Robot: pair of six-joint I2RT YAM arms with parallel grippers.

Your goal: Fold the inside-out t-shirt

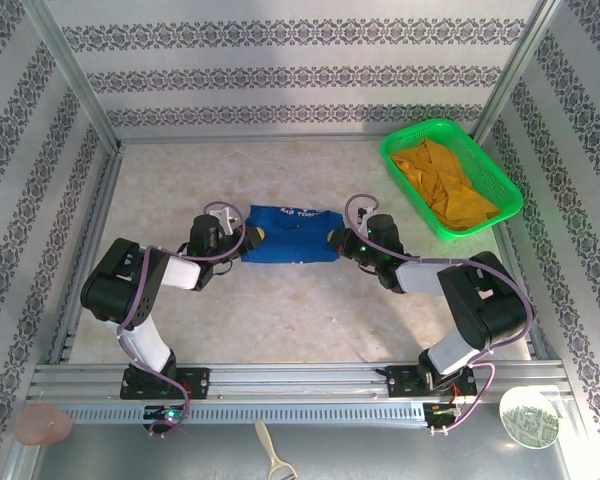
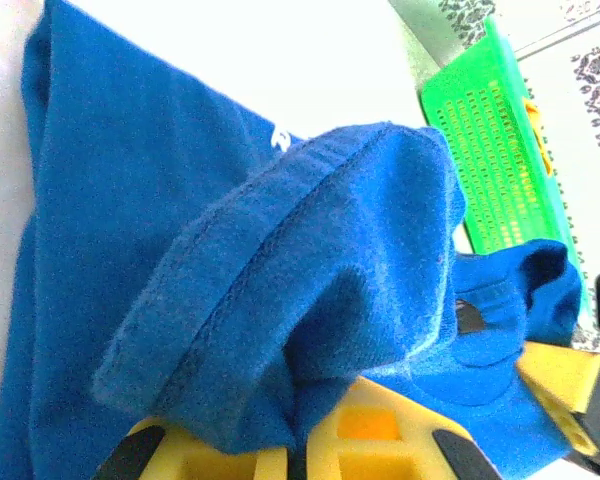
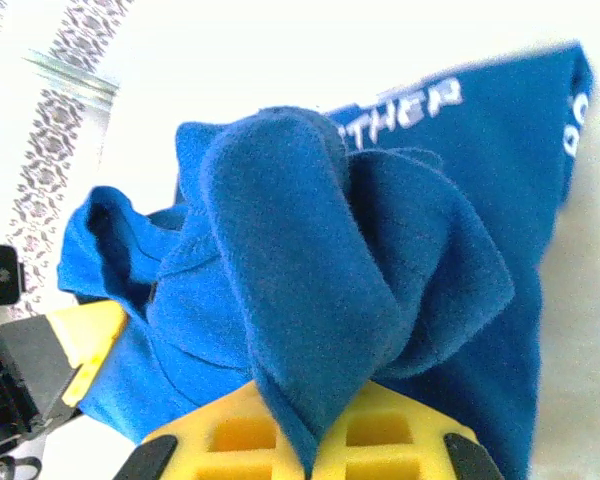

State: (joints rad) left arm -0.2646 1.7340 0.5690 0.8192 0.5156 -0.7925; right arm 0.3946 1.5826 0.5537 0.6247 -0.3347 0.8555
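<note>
The inside-out t-shirt (image 1: 290,235) lies as a royal-blue band in the middle of the table, white lettering along its far edge. My left gripper (image 1: 248,236) is at its left end. In the left wrist view that gripper (image 2: 298,455) is shut on a bunched, hemmed fold of the shirt (image 2: 280,280), between the yellow fingers (image 2: 380,430). My right gripper (image 1: 336,238) is at the right end. In the right wrist view it (image 3: 325,450) is shut on a thick fold of the shirt (image 3: 300,280), with the lettering (image 3: 410,108) beyond.
A green basket (image 1: 410,190) holding an orange-yellow garment (image 1: 445,180) stands at the back right; it also shows in the left wrist view as the basket (image 2: 490,150). Patterned walls close in the table. A plate (image 1: 529,417) lies beyond the front rail.
</note>
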